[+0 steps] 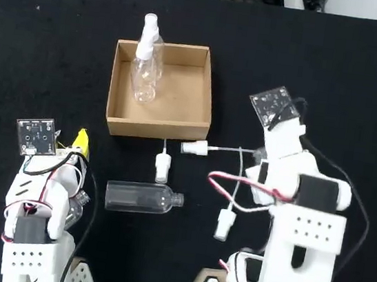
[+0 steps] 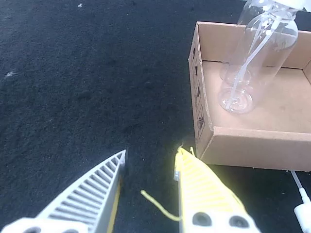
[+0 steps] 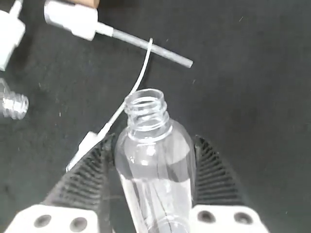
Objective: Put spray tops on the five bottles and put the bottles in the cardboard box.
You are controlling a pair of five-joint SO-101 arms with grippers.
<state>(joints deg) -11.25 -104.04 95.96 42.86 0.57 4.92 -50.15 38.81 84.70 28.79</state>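
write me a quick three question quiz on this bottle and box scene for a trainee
1. True or false: the clear plastic bottle clamped in the right gripper already wears a spray top.
2. The second clear bottle, on the black table outside the brown cardboard box, is: A) upright and capped; B) on its side, neck open; C) held in a gripper.
3. Fill in: the left gripper, with one yellow finger, is ____ and holds nothing.
Key: 1 false; 2 B; 3 open.
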